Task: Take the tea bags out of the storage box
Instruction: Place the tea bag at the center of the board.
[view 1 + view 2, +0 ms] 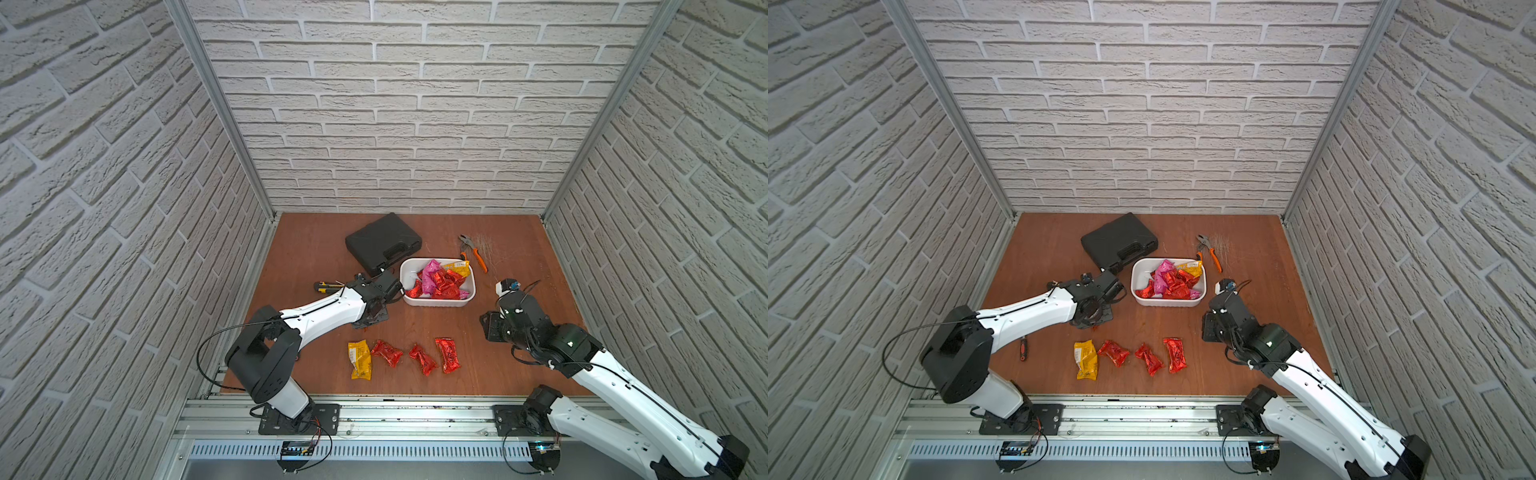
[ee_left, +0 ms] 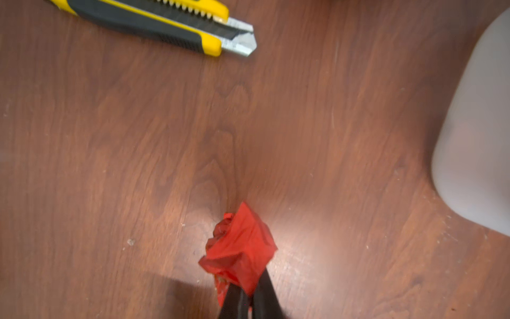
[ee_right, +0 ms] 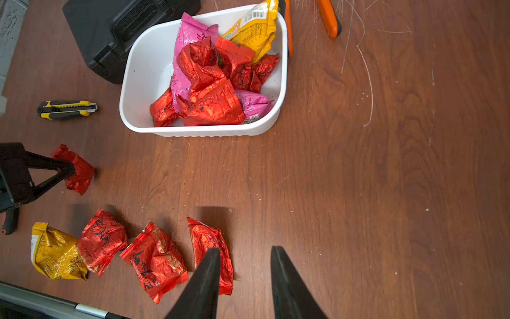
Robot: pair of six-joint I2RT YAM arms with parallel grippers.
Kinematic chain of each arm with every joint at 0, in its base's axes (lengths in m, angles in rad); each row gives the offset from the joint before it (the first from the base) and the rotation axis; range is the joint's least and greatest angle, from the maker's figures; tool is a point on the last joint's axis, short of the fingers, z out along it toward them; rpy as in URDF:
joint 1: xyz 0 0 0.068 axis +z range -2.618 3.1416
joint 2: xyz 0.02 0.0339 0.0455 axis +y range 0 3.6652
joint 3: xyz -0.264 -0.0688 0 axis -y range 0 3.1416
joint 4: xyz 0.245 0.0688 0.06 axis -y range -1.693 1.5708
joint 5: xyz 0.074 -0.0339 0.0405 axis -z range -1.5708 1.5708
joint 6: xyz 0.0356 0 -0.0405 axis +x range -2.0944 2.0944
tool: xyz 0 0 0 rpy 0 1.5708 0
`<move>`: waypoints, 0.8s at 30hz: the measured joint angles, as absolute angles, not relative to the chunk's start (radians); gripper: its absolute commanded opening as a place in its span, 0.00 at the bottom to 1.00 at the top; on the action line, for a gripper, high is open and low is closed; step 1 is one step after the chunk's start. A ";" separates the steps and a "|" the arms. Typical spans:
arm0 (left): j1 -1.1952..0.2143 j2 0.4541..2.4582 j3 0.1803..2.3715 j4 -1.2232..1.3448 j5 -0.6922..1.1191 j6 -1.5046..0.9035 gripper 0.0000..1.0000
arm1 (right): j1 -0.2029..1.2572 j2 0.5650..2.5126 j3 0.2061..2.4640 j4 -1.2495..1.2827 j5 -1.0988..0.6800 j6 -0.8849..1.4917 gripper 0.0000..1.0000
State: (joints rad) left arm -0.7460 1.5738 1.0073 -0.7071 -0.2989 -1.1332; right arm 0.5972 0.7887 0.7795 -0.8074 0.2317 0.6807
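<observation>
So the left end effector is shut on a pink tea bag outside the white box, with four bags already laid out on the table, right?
Not quite. The tea bag in the left end effector is red, not pink; the left wrist view shows it. The rest stands: it is outside the storage box, and four bags lie on the table.
</observation>
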 measured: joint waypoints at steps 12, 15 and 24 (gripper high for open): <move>-0.746 1.488 0.999 -0.696 -0.343 -1.148 0.64 | 0.598 0.767 0.774 -0.805 0.262 0.683 0.51; -0.746 1.391 0.999 -0.656 -0.385 -1.111 0.68 | 0.597 0.814 0.791 -0.795 0.259 0.657 0.51; -0.662 1.244 0.988 -0.470 -0.395 -0.964 0.70 | 0.597 1.146 1.003 -0.744 0.208 0.555 0.50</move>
State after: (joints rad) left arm -0.6617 1.2438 0.9882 -0.4702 -0.3950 -0.9638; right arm 0.5972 1.1458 1.0027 -0.7444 0.2081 0.5549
